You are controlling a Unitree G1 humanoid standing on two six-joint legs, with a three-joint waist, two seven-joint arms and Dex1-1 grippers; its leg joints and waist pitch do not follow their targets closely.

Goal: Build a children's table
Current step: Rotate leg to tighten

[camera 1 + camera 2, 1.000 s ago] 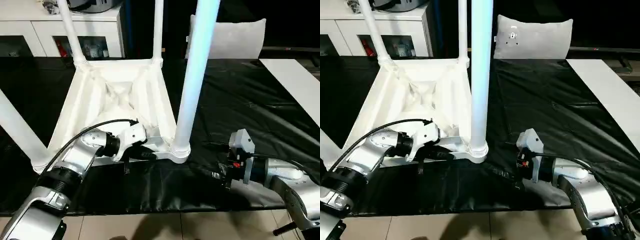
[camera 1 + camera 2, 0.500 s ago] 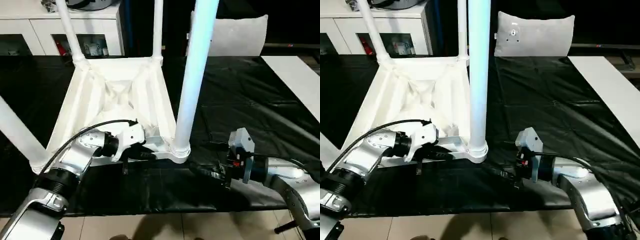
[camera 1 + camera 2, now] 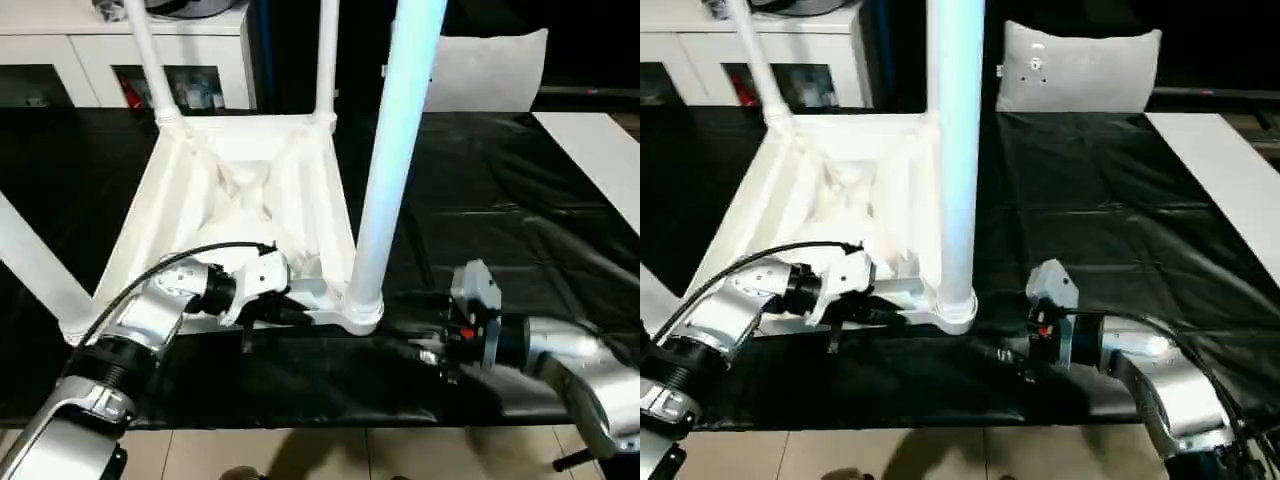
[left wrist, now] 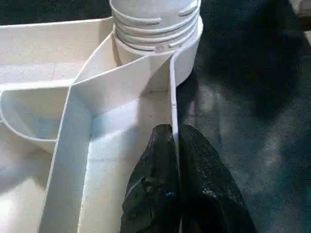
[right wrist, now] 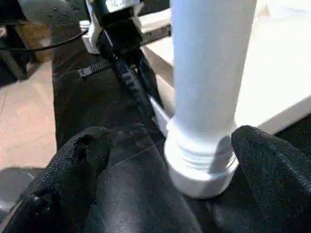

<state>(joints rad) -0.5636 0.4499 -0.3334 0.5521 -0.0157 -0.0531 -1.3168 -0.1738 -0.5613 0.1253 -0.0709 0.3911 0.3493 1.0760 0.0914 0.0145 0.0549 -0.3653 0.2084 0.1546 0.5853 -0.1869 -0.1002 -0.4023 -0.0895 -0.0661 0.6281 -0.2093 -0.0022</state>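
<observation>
No legible writing on table (image 3: 240,190)

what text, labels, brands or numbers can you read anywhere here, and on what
No text can be read in these pictures.
A white label on the left gripper body, seen in the right wrist view, carries dark print too blurred to read.
The children's table, its near leg, the right gripper and the black table cover carry no lettering that I can see.
</observation>
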